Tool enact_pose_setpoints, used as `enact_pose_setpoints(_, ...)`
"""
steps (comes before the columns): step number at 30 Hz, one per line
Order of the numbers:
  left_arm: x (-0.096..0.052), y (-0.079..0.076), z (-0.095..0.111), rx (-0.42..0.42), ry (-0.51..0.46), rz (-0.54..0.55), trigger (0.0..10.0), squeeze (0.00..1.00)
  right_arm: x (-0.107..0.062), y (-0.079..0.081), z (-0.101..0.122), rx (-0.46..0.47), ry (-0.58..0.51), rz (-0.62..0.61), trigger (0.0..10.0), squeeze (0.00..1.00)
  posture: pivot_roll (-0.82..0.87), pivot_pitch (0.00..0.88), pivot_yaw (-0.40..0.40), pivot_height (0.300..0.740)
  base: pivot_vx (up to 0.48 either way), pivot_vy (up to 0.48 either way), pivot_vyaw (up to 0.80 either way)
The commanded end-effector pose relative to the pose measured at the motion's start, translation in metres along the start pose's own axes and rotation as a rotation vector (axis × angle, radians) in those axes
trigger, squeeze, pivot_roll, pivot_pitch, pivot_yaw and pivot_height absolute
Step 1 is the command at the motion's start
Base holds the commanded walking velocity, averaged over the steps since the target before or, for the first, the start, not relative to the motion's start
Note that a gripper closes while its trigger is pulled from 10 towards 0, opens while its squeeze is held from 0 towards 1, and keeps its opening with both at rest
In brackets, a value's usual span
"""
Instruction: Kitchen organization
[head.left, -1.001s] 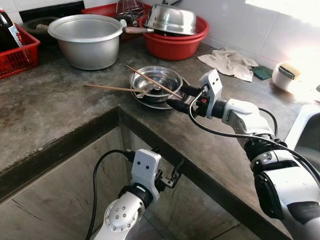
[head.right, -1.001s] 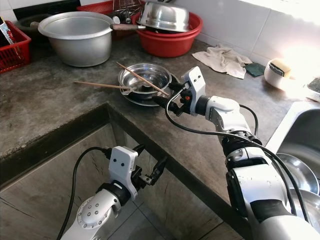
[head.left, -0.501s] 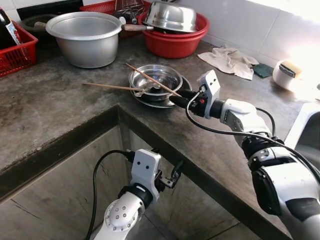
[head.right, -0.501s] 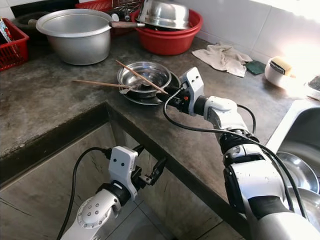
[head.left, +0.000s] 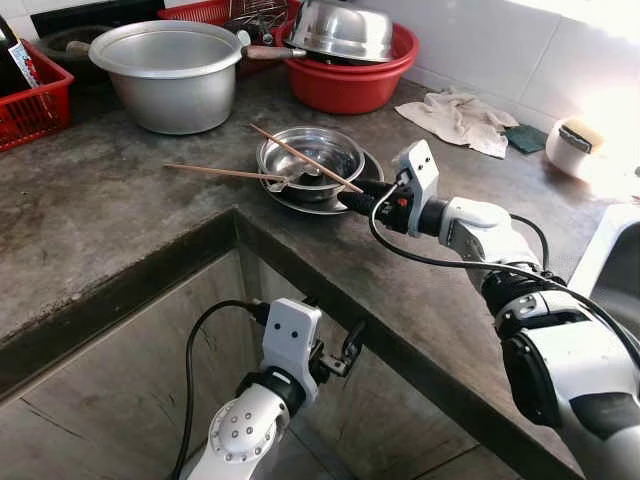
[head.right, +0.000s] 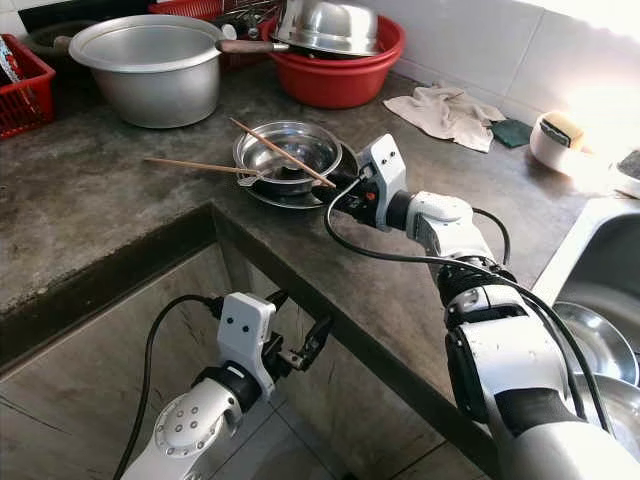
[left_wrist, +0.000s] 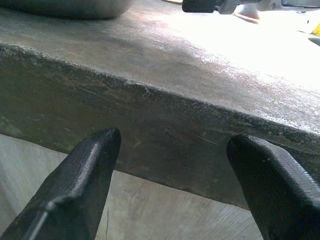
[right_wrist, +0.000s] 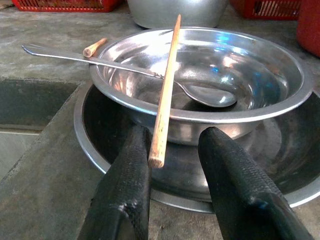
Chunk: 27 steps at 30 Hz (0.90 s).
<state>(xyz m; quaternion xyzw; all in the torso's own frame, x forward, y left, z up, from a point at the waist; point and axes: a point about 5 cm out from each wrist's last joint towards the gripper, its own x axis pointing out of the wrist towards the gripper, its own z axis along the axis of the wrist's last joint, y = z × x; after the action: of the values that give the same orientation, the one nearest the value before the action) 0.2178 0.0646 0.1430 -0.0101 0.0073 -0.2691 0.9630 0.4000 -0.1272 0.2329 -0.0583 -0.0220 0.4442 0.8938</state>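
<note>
Grey concrete countertop (head.left: 130, 200) runs around an inner corner, and near its edge I see a shallow steel plate (head.left: 366, 168) with a round steel bowl (head.left: 311, 158) sitting in it. A steel spoon (right_wrist: 125, 67) lies in the bowl, its handle sticking out over the rim. One wooden chopstick (head.left: 305, 158) rests tilted across the bowl's rim; a second wooden chopstick (head.left: 220, 173) lies from the counter up to the bowl on its left side.

My right gripper (head.left: 352, 195) is at the plate's near right edge. In the right wrist view its two black fingers (right_wrist: 125, 192) stand a narrow gap apart, with the lower end of the tilted chopstick between them, touching or almost touching one finger; I cannot tell whether it is pinched.

My left gripper (head.left: 345, 352) hangs below the counter edge in front of the cabinet, its fingers (left_wrist: 82, 177) spread wide and holding nothing.

Behind the bowl stand a large aluminium pot (head.left: 170, 70) and a red plastic basin (head.left: 350, 90) with an upturned steel bowl (head.left: 342, 33) in it. A crumpled beige cloth (head.left: 457, 123) lies to the right
</note>
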Motion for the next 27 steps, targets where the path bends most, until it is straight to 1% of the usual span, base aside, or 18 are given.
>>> enact_pose_setpoints(1, -0.0006, -0.0034, 0.0014, -0.003, -0.001, -0.014, 10.0, 0.0, -0.0017, -0.0033, 0.007, -0.023, -0.011, 0.002, 10.0, 0.0, 0.11, 0.172, -0.108, 0.74, 0.0, 0.0, 0.0)
enact_pose_setpoints(27, 0.0009, -0.0021, -0.0011, 0.0, 0.009, -0.018, 10.0, 0.0, -0.0064, -0.0095, 0.0163, -0.036, -0.021, -0.004, 10.0, 0.0, 0.1, 0.164, -0.1, 0.74, 0.0, 0.0, 0.0)
